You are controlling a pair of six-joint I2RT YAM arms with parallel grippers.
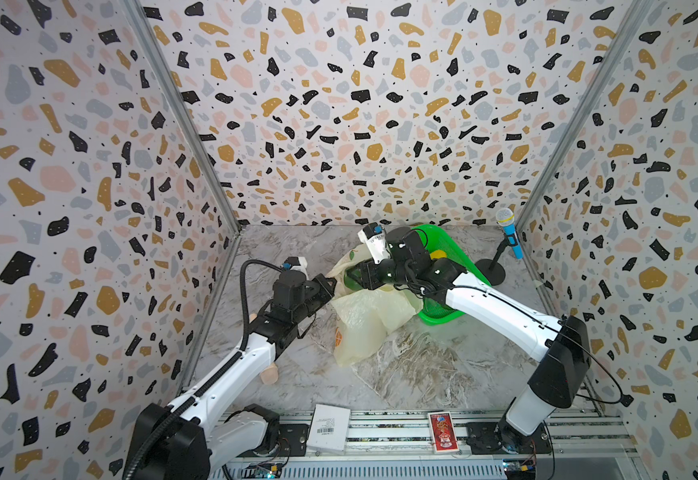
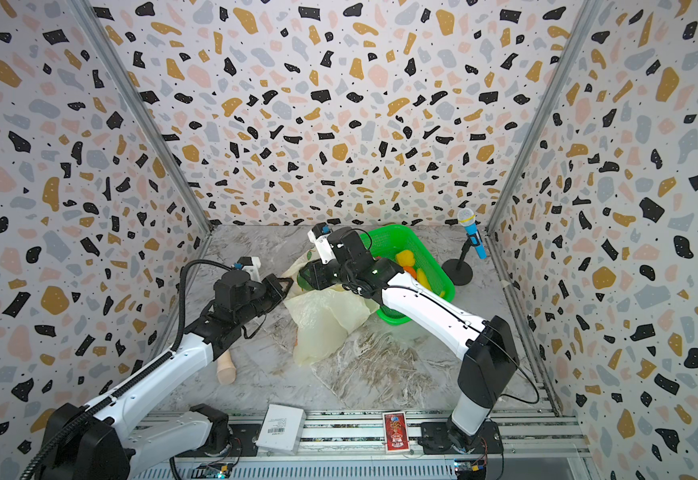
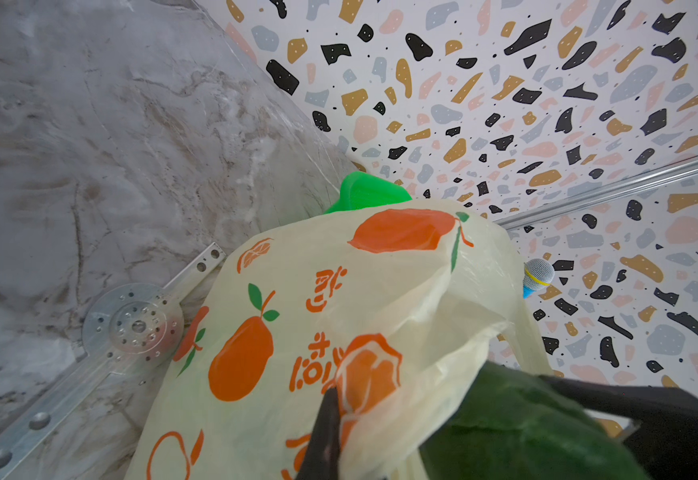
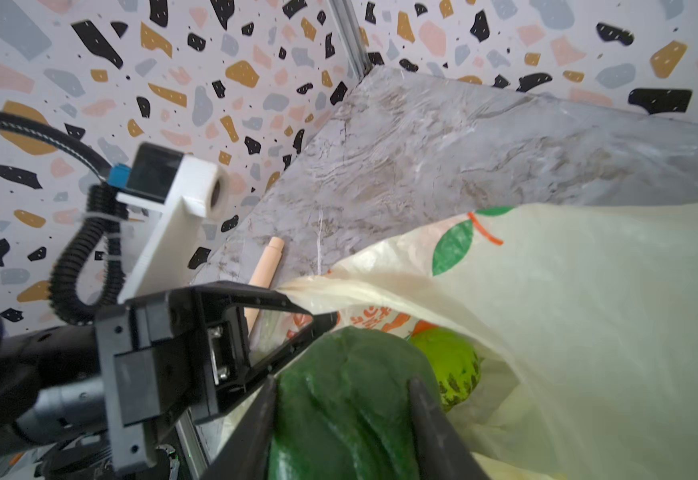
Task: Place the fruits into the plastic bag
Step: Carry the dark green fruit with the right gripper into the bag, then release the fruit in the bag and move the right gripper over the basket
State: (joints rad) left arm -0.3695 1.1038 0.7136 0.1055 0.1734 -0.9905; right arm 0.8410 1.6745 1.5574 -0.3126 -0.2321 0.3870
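The pale yellow plastic bag (image 1: 364, 320) (image 2: 322, 320) with orange fruit prints lies crumpled mid-table, its mouth raised toward the back. My left gripper (image 1: 333, 286) (image 3: 337, 415) is shut on the bag's rim and holds it up; the right wrist view shows the left gripper (image 4: 310, 316) pinching that edge. My right gripper (image 1: 353, 276) (image 4: 341, 386) is shut on a dark green fruit (image 4: 347, 399) (image 3: 517, 432) at the bag's mouth. A bumpy light green fruit (image 4: 451, 365) lies inside the bag. Yellow fruits (image 2: 405, 257) and an orange one (image 2: 410, 271) sit in the green basket (image 2: 443, 286).
The green mesh basket (image 1: 443, 311) stands right of the bag under my right arm. A blue toy microphone (image 1: 509, 232) on a black stand is at the back right. A wooden peg (image 1: 268, 376) lies by my left arm. A white box (image 1: 328, 428) and red packet (image 1: 443, 432) rest on the front rail.
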